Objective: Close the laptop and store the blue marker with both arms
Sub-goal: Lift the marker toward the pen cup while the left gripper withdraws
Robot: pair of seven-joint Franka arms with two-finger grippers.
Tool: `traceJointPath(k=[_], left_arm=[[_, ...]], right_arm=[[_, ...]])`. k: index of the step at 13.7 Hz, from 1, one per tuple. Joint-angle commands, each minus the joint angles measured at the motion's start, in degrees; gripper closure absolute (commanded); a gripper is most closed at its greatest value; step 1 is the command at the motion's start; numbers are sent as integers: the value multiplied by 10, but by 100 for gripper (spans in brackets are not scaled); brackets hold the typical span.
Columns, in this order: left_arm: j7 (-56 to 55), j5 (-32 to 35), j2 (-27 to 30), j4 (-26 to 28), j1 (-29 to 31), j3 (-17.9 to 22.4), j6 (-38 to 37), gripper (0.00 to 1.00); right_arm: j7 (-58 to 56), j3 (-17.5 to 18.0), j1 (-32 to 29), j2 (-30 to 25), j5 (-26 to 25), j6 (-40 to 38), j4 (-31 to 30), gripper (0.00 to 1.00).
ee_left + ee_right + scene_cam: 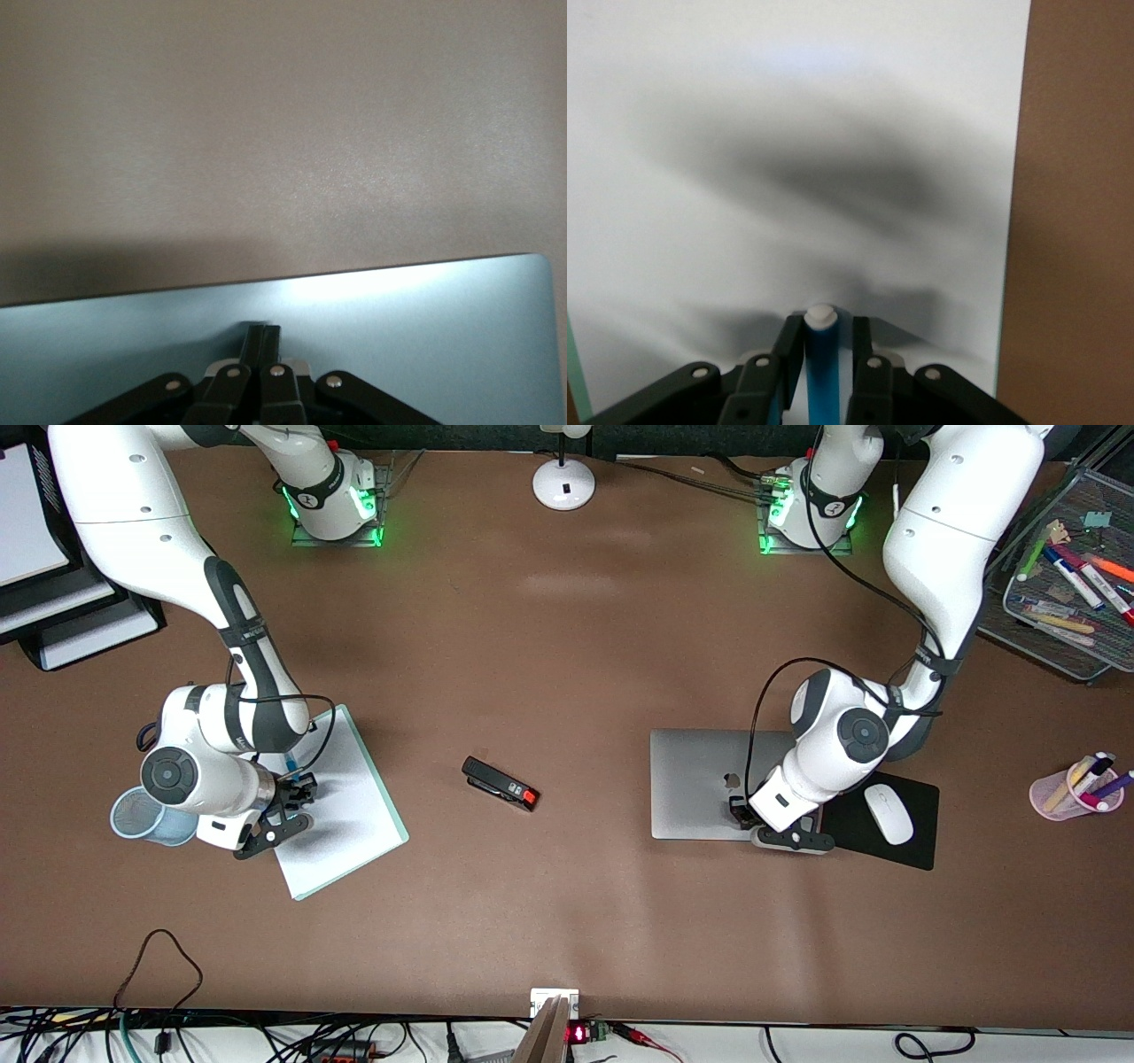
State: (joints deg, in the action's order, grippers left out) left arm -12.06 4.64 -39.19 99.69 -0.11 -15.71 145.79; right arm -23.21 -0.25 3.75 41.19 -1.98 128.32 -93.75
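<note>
We saw our right gripper (821,354) closing around the slim blue marker (821,367) on smooth white paper (341,806); our left gripper (263,341), fingers pressed together, touched the flat, closed, matte-silver laptop (700,779).

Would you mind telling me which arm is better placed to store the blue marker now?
The right arm: its tool is already closing around the blue marker on the white pad, beside the mesh cup.

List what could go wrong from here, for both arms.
1. The right gripper is closing around the blue marker on the white notepad. The blue mesh cup sits beside the arm, so swinging over could tip it.
2. The marker's whitish end pokes past the jaws; a loose grip might let it slide.
3. The left gripper, jaws shut, is on the closed laptop; pressing harder could stress the lid.
</note>
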Motion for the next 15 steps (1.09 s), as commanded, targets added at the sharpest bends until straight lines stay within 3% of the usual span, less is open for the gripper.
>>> traceJointPath(k=[1,8,11,12,13,14,15], left_arm=[[2,14,61,-13,0,-3,-99,100],[3,14,183,-18,1,-5,-295,99],[4,14,230,-19,1,-6,-393,87],[5,13,240,-30,1,-6,-427,72],[8,13,240,-45,0,-5,-463,47],[22,13,240,-61,0,-6,-490,6],[38,12,240,-74,0,-6,-508,0]], right_arm=[[-4,0,0,7,2,4,6,73],[-3,0,-1,6,3,4,9,86],[-6,0,0,2,-1,4,23,91],[-5,0,0,2,1,-2,46,91],[-5,0,-1,-1,2,-3,53,91],[-7,0,-3,-13,3,-3,54,91],[-15,0,-3,-23,3,-3,55,91]])
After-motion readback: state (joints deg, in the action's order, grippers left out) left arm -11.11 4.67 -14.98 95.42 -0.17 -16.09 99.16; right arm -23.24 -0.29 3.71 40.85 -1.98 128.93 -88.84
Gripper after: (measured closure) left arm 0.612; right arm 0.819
